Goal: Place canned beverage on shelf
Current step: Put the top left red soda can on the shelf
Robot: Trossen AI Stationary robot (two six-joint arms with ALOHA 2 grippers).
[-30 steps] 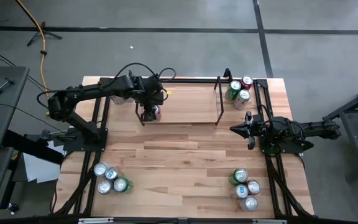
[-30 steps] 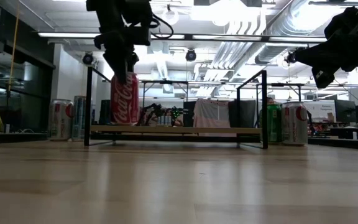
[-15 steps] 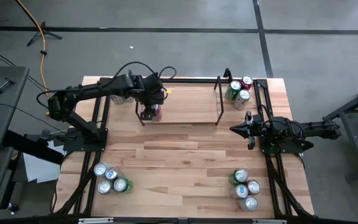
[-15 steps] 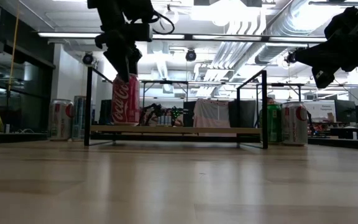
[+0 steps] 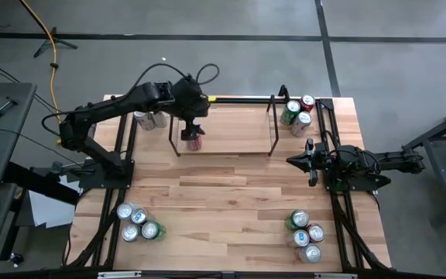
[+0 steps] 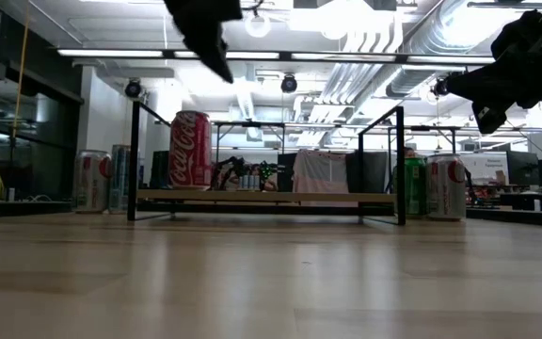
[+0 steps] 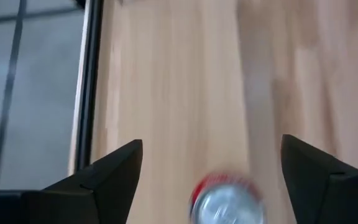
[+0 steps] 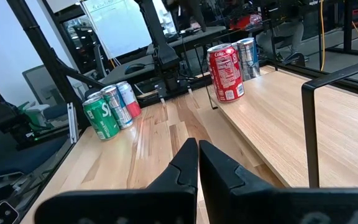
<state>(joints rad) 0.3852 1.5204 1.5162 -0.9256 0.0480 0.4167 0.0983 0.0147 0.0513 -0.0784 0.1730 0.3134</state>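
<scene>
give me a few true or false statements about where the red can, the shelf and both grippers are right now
1. The red can stands upright on the shelf. True.
2. The left gripper is clamped on the red can. False: its fingers are spread and it is above the can, clear of it.
3. The right gripper is shut and holds nothing. True.
4. The red can stands at the shelf end nearer the right arm. False: it stands at the end nearer the left arm.
5. A green can stands on the table just outside the shelf's other end. True.
</scene>
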